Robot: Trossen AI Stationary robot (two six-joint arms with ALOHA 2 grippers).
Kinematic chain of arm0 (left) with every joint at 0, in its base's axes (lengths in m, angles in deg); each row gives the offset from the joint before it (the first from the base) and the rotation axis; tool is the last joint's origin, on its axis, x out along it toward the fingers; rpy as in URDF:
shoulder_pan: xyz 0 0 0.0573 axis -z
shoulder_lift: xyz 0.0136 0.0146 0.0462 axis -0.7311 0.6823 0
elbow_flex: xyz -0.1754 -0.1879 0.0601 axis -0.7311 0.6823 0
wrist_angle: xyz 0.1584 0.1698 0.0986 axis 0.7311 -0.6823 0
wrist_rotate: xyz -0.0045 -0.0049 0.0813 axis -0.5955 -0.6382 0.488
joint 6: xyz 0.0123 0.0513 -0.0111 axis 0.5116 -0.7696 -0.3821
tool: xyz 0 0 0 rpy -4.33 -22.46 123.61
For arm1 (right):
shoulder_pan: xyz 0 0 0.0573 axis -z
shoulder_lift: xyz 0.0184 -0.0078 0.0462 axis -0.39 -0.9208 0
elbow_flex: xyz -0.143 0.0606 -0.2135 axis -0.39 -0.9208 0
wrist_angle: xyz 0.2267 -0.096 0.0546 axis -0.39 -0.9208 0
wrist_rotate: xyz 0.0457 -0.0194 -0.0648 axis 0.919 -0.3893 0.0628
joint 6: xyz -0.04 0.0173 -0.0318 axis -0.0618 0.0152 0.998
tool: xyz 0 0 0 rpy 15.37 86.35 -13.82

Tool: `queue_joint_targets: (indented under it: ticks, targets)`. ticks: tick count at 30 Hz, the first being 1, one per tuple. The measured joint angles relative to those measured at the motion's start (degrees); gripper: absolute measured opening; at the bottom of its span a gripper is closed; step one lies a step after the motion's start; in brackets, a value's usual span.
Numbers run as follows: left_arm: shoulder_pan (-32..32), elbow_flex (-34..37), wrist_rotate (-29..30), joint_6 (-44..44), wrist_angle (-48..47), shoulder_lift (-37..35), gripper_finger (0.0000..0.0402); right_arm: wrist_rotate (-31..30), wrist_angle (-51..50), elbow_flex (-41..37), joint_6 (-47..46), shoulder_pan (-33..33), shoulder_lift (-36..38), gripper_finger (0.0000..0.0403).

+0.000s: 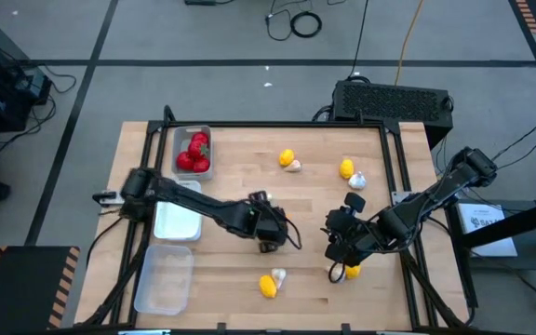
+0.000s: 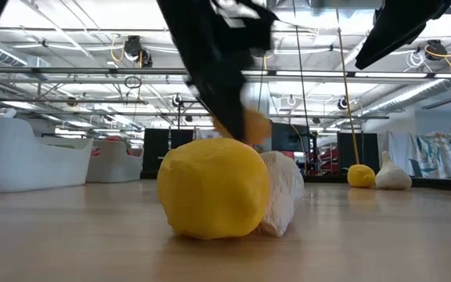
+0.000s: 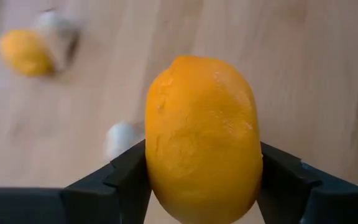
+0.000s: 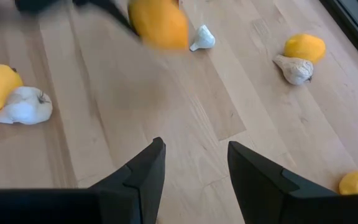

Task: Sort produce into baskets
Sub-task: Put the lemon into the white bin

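My left gripper (image 3: 202,168) is above the middle of the table (image 1: 270,237), shut on a yellow-orange oval piece (image 3: 201,137) that also shows in the low view (image 2: 245,125). A garlic bulb (image 3: 122,134) lies on the wood below it. My right gripper (image 4: 192,165) hangs open over bare wood to the right (image 1: 338,247), with a yellow piece (image 1: 350,271) just beside it. Three baskets stand along the left edge: the far one (image 1: 177,140) holds red pieces (image 1: 194,156), and the middle one (image 1: 177,221) and near one (image 1: 164,279) show no pieces. My left gripper pinches the yellow-orange piece between its two fingers, which sit on its two opposite long sides (image 3: 154,171), across its narrow width. The fingers slant down from the table's left. The piece is lifted clear of the table.
Yellow pieces with garlic bulbs lie in pairs: near the front edge (image 1: 270,282), at the far middle (image 1: 288,160) and at the far right (image 1: 350,173). A black box (image 1: 394,98) stands beyond the far edge. Bare wood lies between the two grippers.
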Motion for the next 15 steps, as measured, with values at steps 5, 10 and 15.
queue_joint_targets:
  ticks: [5,10,15]
  targets:
    - [0.03,-0.04,0.36,1.21,-12.19,-9.46,0.0238,-0.02,0.43,0.02,-0.15,0.01,0.02,0.0164]
    - [1.24,0.32,3.40,5.64,-20.10,-18.66,0.0239,-0.06,0.37,0.02,0.27,0.11,0.02,0.0164]
    - [3.21,2.97,6.68,12.43,-26.51,-26.52,0.0239,-0.04,0.40,0.02,0.35,0.11,0.02,0.0164]
